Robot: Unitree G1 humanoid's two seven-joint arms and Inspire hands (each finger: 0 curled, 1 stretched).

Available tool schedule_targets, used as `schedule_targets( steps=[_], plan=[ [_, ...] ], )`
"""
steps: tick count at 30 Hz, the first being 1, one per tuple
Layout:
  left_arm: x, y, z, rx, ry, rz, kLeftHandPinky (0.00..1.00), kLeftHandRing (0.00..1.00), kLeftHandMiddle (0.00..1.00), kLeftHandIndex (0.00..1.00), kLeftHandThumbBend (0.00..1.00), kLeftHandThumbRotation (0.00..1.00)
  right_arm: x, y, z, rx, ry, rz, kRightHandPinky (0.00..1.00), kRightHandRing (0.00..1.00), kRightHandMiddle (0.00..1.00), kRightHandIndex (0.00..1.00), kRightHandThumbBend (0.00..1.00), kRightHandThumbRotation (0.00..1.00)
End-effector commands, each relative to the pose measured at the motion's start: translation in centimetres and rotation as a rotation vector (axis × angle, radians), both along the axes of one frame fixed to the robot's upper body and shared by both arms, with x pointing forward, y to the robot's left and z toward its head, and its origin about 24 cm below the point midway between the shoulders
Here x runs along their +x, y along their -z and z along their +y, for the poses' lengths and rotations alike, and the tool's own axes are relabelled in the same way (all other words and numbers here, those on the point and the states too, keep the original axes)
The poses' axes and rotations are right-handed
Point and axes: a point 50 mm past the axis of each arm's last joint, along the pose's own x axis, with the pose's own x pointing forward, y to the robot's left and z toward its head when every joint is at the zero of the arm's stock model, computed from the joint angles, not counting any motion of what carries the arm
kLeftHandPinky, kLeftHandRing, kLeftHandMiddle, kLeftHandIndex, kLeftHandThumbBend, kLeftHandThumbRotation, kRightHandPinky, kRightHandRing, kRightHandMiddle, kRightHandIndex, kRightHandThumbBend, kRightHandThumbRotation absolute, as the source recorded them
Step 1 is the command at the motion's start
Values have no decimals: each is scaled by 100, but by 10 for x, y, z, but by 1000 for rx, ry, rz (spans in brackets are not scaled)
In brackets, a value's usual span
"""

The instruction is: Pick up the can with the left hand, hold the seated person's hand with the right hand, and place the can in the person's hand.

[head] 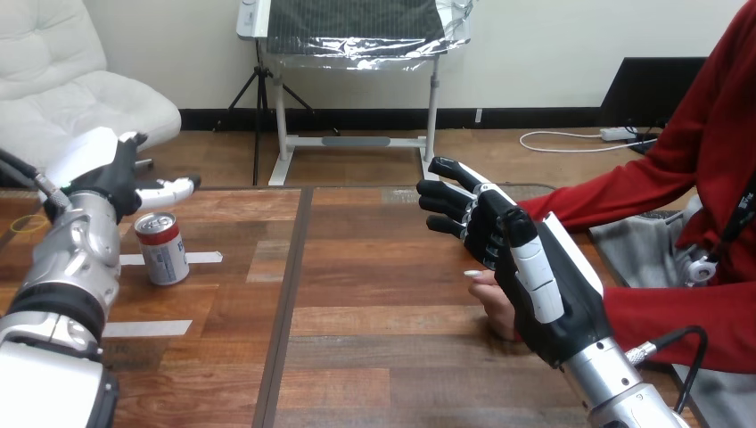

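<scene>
Fingers (169, 190) of the black-and-white left hand (114, 174) are stretched out and relaxed, closed on nothing, one pointing sideways. Just below that fingertip, apart from it, the red-and-silver cylindrical metal can (162, 248) stands upright on the brown plank wooden table (374, 357), beside a strip of white tape (203, 258). The right hand (544, 276) has its fingers (455, 203) spread and only lightly bent, gripping nothing. Just below them, beside the palm, lies the person's hand (496, 308), partly hidden; whether the two touch cannot be told.
</scene>
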Motion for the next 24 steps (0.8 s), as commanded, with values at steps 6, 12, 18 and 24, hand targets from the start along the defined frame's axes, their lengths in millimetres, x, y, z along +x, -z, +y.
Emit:
schedule_targets(
  steps=[6, 12, 18, 24],
  plan=[
    [10, -24, -2, 92, 7, -32, 100, 97, 96, 95, 67, 70, 10, -20, 1, 17, -5, -89, 85, 86, 85, 89, 72, 100],
    [9, -19, -2, 86, 1, -4, 100, 99, 98, 96, 67, 71, 10, -20, 1, 14, -3, -91, 83, 85, 85, 88, 73, 100],
    [7, -15, -2, 89, 8, 25, 100, 100, 99, 97, 65, 70, 10, -20, 1, 19, -6, -90, 83, 85, 84, 88, 73, 100],
    [6, -13, -2, 90, 12, 37, 100, 100, 99, 97, 65, 69, 10, -20, 0, 18, -8, -92, 82, 85, 84, 88, 73, 100]
  ],
)
